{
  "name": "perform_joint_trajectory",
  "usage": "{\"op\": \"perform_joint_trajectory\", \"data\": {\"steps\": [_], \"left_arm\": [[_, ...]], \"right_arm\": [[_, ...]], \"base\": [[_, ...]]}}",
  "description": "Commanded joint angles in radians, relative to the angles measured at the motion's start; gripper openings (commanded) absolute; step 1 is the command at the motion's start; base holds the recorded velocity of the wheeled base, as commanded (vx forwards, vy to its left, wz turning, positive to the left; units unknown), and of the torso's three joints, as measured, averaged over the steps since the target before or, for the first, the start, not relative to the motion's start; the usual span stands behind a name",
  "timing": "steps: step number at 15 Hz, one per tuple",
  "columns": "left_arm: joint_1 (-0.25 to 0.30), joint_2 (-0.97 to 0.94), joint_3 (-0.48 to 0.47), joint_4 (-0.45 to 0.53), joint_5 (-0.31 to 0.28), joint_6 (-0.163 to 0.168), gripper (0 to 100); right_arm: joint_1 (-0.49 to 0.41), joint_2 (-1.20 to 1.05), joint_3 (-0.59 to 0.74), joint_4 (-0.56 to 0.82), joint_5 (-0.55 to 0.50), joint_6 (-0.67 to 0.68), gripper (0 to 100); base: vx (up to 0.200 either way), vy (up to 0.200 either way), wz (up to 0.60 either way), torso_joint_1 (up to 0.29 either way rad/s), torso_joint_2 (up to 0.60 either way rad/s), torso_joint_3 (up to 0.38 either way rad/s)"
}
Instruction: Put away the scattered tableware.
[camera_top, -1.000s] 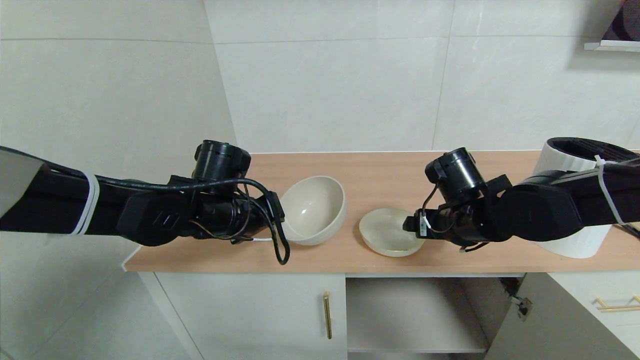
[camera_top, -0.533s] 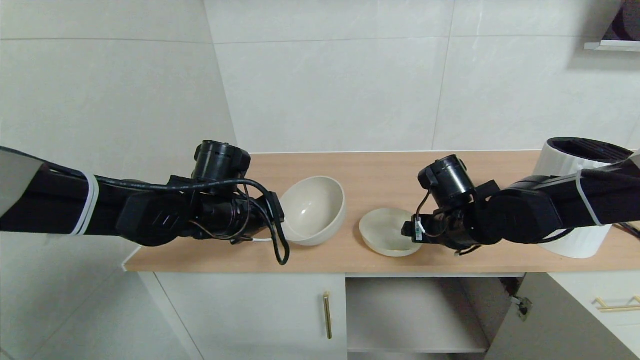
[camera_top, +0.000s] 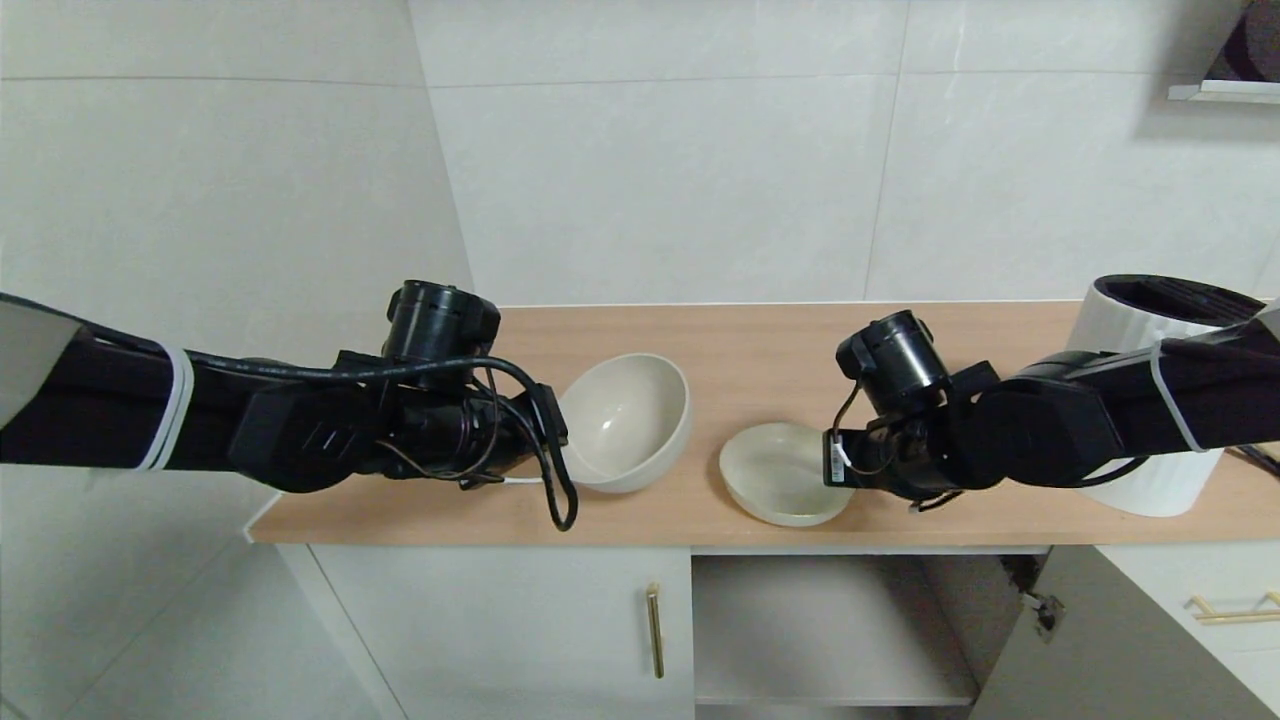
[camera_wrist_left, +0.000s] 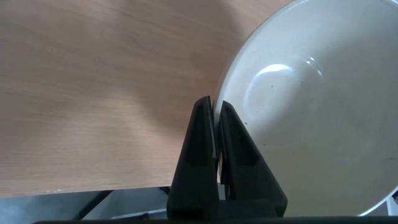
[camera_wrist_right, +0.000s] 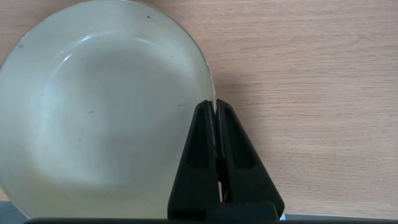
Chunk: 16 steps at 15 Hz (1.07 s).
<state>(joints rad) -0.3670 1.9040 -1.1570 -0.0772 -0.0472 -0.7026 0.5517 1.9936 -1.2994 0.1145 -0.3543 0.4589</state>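
On the wooden counter, a cream bowl is tilted a little to the left with its opening facing up. My left gripper is shut on its left rim; the left wrist view shows the fingers pinching the bowl's edge. To the right, a shallow pale green dish lies near the counter's front edge. My right gripper is shut on its right rim. In the right wrist view the gripper clamps the edge of the dish.
A tall white cylindrical container with a dark inside stands at the counter's right end, behind my right arm. Below the counter are an open cabinet bay with a shelf, a closed door with a gold handle, and an open door.
My right arm has shifted a little left and down, and the dish in its grip now sits slightly nearer the counter's front edge. The left arm and the bowl have not moved.
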Motion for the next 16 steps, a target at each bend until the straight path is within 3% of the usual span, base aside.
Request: {"op": "perform_joint_trajectory", "data": {"steps": [1, 4, 7, 9, 13, 14, 16], "left_arm": [[0.000, -0.003, -0.001, 0.001, 0.000, 0.000, 0], [0.000, -0.033, 0.003, 0.002, 0.001, 0.000, 0], [0.003, -0.134, 0.059, 0.014, -0.003, 0.014, 0], [0.010, -0.209, 0.106, 0.013, -0.003, 0.061, 0], [0.011, -0.364, 0.255, 0.011, -0.005, 0.172, 0], [0.011, -0.399, 0.286, 0.013, -0.006, 0.189, 0], [0.011, -0.468, 0.341, 0.011, -0.013, 0.192, 0]], "right_arm": [[0.001, -0.007, 0.002, 0.002, 0.000, 0.000, 0], [-0.003, -0.052, 0.008, 0.007, 0.003, 0.000, 0], [-0.004, -0.199, 0.022, 0.103, 0.092, 0.001, 0], [-0.004, -0.311, 0.069, 0.191, 0.169, 0.003, 0], [-0.019, -0.454, 0.175, 0.203, 0.245, -0.002, 0], [-0.019, -0.483, 0.198, 0.205, 0.245, -0.002, 0], [-0.015, -0.553, 0.247, 0.206, 0.250, 0.000, 0]], "base": [[0.000, 0.000, 0.00, 0.000, 0.00, 0.000], [0.000, 0.000, 0.00, 0.000, 0.00, 0.000], [0.000, 0.000, 0.00, 0.000, 0.00, 0.000], [0.000, 0.000, 0.00, 0.000, 0.00, 0.000], [0.000, 0.000, 0.00, 0.000, 0.00, 0.000], [0.000, 0.000, 0.00, 0.000, 0.00, 0.000], [0.000, 0.000, 0.00, 0.000, 0.00, 0.000]]}}
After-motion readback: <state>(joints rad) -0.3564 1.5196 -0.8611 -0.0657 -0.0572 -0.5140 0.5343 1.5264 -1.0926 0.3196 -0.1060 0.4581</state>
